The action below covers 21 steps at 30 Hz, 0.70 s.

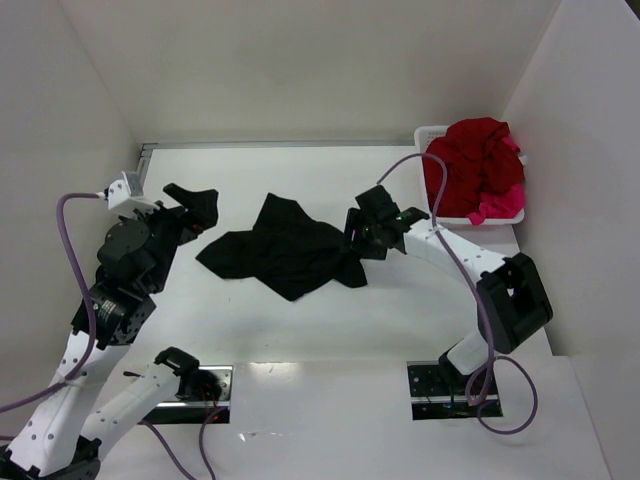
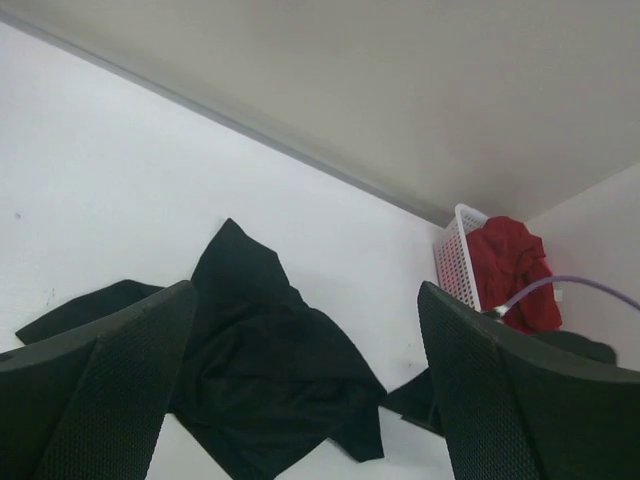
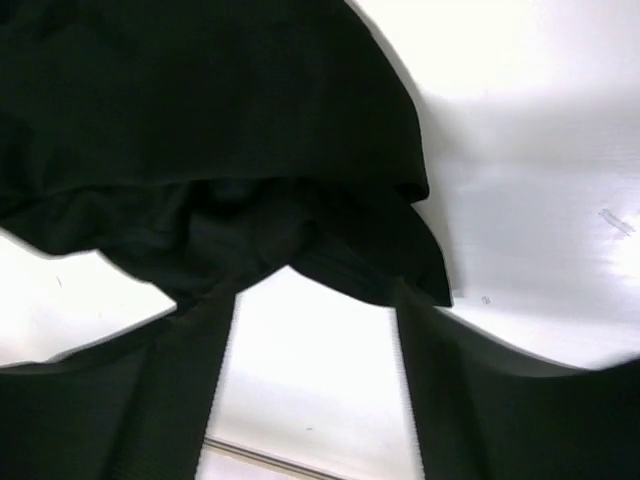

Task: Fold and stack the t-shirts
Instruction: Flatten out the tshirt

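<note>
A black t-shirt (image 1: 285,245) lies crumpled in the middle of the table. My left gripper (image 1: 195,210) is open and empty, raised to the left of it; in the left wrist view the shirt (image 2: 260,370) lies beyond and between the spread fingers (image 2: 100,380). My right gripper (image 1: 360,240) is open at the shirt's right edge. In the right wrist view the cloth (image 3: 200,120) bunches just past the fingertips (image 3: 150,400), with bare table between the jaws. A dark red t-shirt (image 1: 475,160) and a pink one (image 1: 500,208) are heaped in the basket.
The white plastic basket (image 1: 433,135) stands at the back right corner, also in the left wrist view (image 2: 455,260). White walls close the table at the back and both sides. Purple cables loop from both arms.
</note>
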Each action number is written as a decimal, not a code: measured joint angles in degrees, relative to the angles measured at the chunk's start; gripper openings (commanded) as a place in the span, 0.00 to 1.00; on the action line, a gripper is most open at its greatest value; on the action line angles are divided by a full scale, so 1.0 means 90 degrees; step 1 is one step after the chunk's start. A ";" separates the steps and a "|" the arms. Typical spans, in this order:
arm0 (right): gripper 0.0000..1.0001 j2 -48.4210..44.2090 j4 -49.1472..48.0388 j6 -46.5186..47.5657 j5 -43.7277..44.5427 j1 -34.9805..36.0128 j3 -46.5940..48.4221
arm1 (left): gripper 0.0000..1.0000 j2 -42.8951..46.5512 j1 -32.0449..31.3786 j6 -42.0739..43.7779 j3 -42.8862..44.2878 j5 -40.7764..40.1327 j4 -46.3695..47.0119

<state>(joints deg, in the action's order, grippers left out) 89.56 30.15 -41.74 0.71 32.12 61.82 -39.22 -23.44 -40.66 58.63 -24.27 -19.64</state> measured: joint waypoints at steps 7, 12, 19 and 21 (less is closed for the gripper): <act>1.00 -0.0617 -0.0046 0.0233 0.0102 0.0000 0.0872 | 0.99 -0.0403 0.0000 0.0129 0.0403 0.0068 -0.0367; 1.00 -0.0495 -0.0267 0.0532 -0.0321 0.0131 0.1809 | 0.99 -0.1047 0.0000 -0.0015 0.0670 -0.0017 -0.0920; 1.00 0.1620 0.0121 0.1518 0.0291 0.1307 0.4396 | 0.99 -0.1970 0.0233 -0.0719 0.0843 -0.0559 -0.1909; 1.00 0.2426 0.0486 0.1673 0.0498 0.1637 0.5241 | 0.99 -0.1970 0.0486 -0.0896 0.0806 -0.0568 -0.1957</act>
<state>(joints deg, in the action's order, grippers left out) 111.39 34.52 -26.68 5.19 46.85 108.99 -56.95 -19.07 -48.73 65.89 -29.39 -37.26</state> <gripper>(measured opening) 0.999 0.990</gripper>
